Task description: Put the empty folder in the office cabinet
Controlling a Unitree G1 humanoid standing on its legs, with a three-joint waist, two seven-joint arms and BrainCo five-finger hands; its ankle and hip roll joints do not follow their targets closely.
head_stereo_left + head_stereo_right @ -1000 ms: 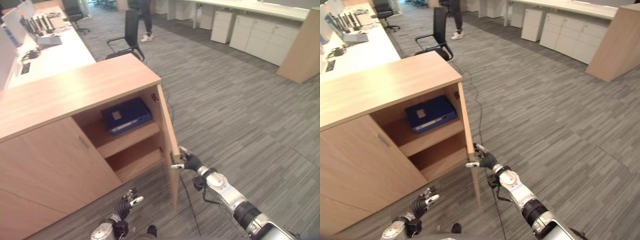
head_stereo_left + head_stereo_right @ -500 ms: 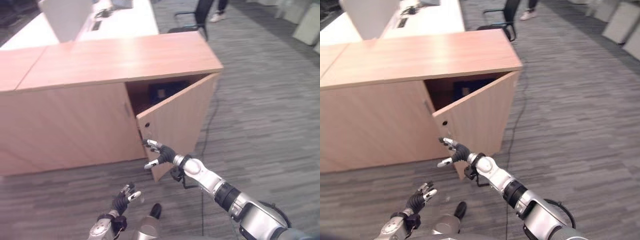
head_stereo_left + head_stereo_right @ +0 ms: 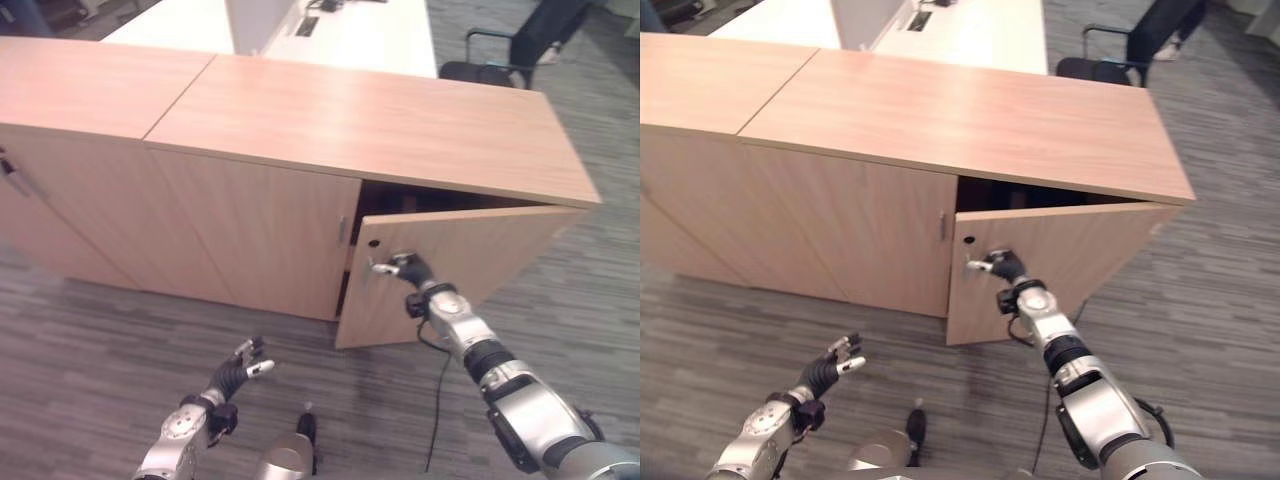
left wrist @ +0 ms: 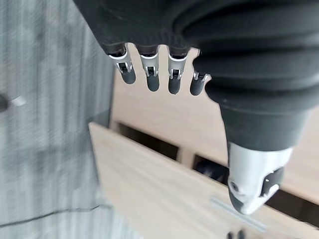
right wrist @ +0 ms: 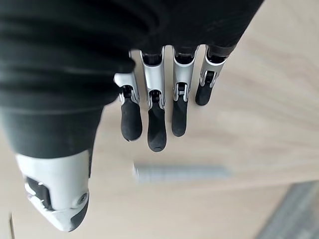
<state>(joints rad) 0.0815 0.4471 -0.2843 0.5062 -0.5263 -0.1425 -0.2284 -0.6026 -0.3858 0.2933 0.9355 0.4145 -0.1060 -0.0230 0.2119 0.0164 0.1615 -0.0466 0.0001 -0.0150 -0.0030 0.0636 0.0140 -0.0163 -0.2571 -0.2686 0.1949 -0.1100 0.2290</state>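
Two silver-grey arms are seen, the right arm (image 3: 505, 385) built of rounded metal segments with dark bands between them. Each hand, left hand (image 4: 209, 64) and right hand (image 5: 99, 59), is wrapped in a dark ribbed cover. Silver fingers (image 5: 156, 117) with dark tips are shown, and a thicker silver thumb (image 4: 254, 174) set apart.

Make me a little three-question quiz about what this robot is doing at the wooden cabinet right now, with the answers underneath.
1. True or false: the cabinet door is fully shut.
2. Which hand is at the door: A) right hand B) left hand?
3. Fill in: the left hand hangs low over the grey ____.

Key:
1. False. The door stands partly open, with a dark gap under the cabinet top.
2. A. Its fingers are straight against the door front, near the small metal handle.
3. Floor. That hand is open and holds nothing.
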